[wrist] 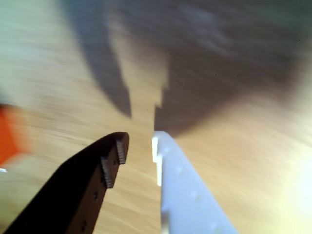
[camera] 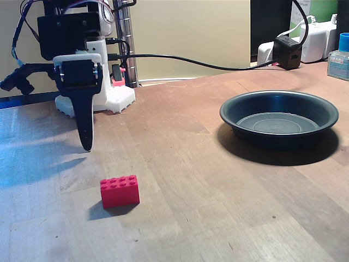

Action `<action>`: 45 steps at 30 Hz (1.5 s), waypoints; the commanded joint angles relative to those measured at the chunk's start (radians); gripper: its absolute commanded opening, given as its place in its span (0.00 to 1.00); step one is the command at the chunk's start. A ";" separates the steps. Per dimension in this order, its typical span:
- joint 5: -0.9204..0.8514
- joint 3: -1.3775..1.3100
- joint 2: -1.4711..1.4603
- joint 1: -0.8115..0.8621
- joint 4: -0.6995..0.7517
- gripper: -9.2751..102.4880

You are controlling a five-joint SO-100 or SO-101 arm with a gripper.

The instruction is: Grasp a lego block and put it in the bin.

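Wrist view, gripper: the two-finger gripper point(wrist: 140, 151), one black finger and one white plastic finger, has its tips parted by a narrow gap with bare wood showing between them; it holds nothing.
Wrist view, brick: a blurred orange-red patch at the left edge is probably the small bright red studded plastic lego block point(wrist: 9, 136), off to the side of the fingers and not between them.
Wrist view, risk: the picture is smeared; I judge a closing now would catch only air, since the brick is well off the gap's line.
Fixed view, gripper: the gripper point(camera: 85, 143) hangs tip-down above the wooden desk point(camera: 180, 218), near its far left part, in front of the white robot base point(camera: 117, 98).
Fixed view, brick: the lego block point(camera: 120, 191) lies flat toward the near left of the desk, apart from the fingertips.
Fixed view, bin: the wide shallow round dark grey metal pan point(camera: 278, 115) at the far right is empty.
Fixed view, risk: a narrow opening could knock the brick away instead of straddling it.
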 commanded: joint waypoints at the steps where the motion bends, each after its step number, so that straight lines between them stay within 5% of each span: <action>1: -0.008 -0.087 0.005 0.002 0.052 0.09; 9: -0.006 -0.282 -0.052 -0.040 0.164 0.09; 24: 0.005 -1.043 -0.802 -0.117 0.439 0.09; 36: -0.006 -1.328 -1.147 -0.143 0.410 0.09; 45: -0.011 -1.434 -1.255 -0.146 0.413 0.28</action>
